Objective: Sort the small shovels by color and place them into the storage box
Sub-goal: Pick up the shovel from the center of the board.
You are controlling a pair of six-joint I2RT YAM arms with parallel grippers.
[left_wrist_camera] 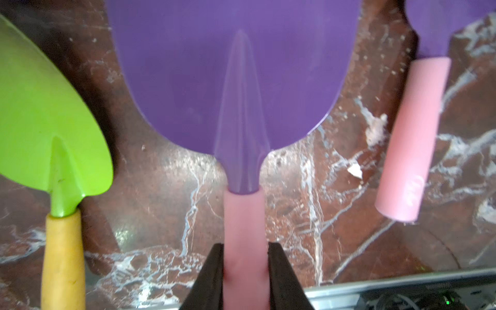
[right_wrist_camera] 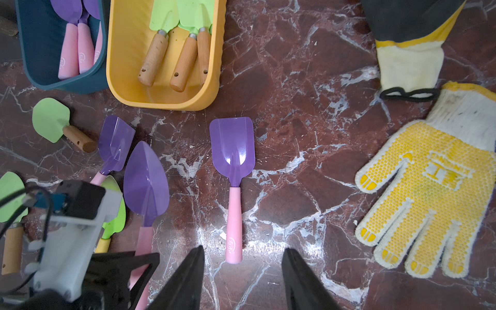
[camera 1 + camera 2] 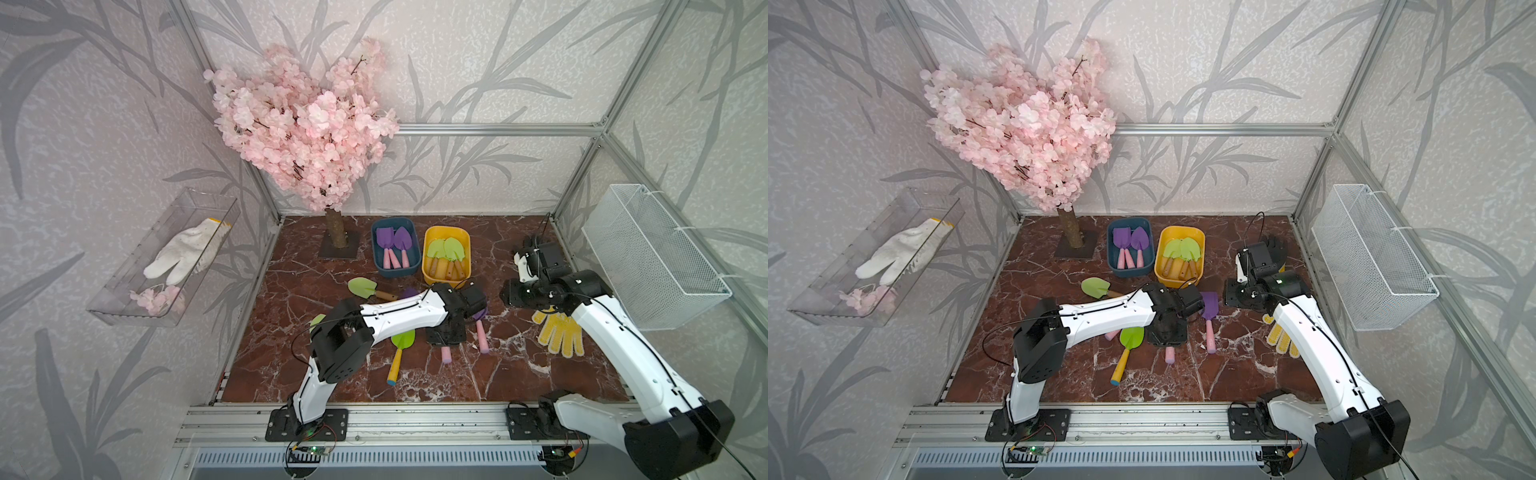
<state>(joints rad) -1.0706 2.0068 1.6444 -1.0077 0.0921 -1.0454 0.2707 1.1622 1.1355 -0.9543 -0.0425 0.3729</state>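
The left gripper (image 1: 244, 247) is clamped on the pink handle of the pointed purple shovel (image 1: 236, 67), one black finger pressed against each side just below the blade's neck; the blade points away from the wrist over the marbled tabletop (image 3: 436, 382). Whether the shovel is off the surface I cannot tell. Just beside it on one side lies the yellow-handled green shovel (image 1: 48, 112), roughly parallel to it, and on the other side lies the square purple shovel (image 2: 232, 150), also pink-handled, apart from the held one. The right gripper (image 2: 243, 249) hangs over that square shovel with its jaws partly apart and nothing between them; the end of the pink handle lies in line with the gap. In the right wrist view another purple shovel (image 2: 116, 142) lies beyond the left wrist, its handle passing beside the green blade, and a loose green shovel (image 3: 362, 287) with a wooden handle rests nearer the boxes. Toward the back wall, the blue box (image 3: 376, 253) holds purple shovels (image 3: 395, 241) with their handles toward the robot, and touching it, the yellow box (image 3: 426, 262) holds green shovels (image 3: 446, 249) with three wooden handles. By the right arm lie a dotted yellow glove (image 2: 429, 188) and a black glove (image 2: 410, 26). A blossom tree (image 3: 303, 124) stands in the back corner, a clear tray (image 3: 120, 311) with a white glove (image 3: 183, 253) hangs on one wall, and a wire basket (image 3: 648, 257) hangs opposite.
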